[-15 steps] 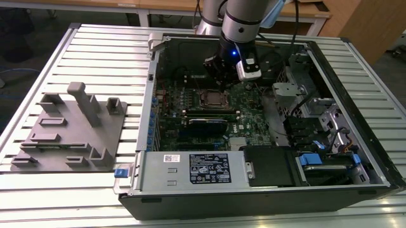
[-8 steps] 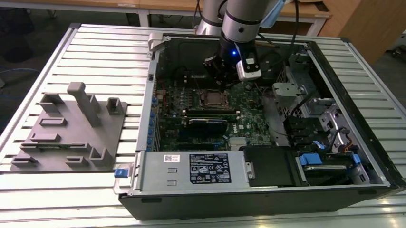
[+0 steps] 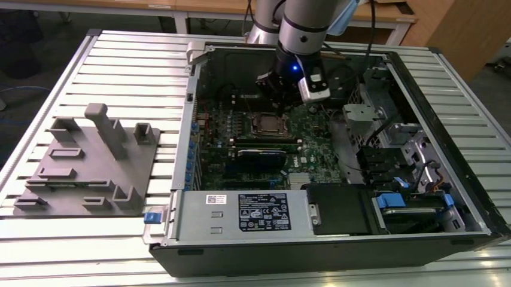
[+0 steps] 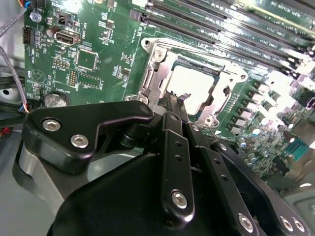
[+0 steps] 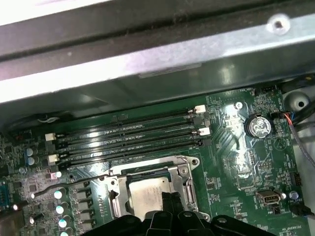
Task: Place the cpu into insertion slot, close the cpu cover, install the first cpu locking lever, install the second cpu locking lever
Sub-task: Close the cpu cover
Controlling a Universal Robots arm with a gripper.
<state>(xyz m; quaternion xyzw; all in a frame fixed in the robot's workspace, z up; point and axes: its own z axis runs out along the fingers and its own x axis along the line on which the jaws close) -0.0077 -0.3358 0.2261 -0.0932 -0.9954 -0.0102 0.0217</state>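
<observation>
The gripper (image 4: 177, 101) hangs low over the motherboard inside the open computer case (image 3: 459, 137), its fingers (image 4: 173, 147) drawn together with nothing seen between them. In both wrist views its tip lies just over one edge of the insertion slot (image 5: 189, 164). The cpu (image 4: 194, 86) sits in that slot, its pale metal top showing through the square cut-out of the cpu cover (image 5: 179, 184), which lies flat on the socket and frames the chip. In the first wrist view a thin wire lever (image 5: 69, 186) runs out from the socket's side across the green board; whether it is latched cannot be told. Long black memory slots (image 5: 128, 135) run just beside the socket. In the exterior view a grey fixture block (image 3: 88, 161) rests on the slatted table (image 3: 128, 54), well apart from the case on the exterior view's left.
</observation>
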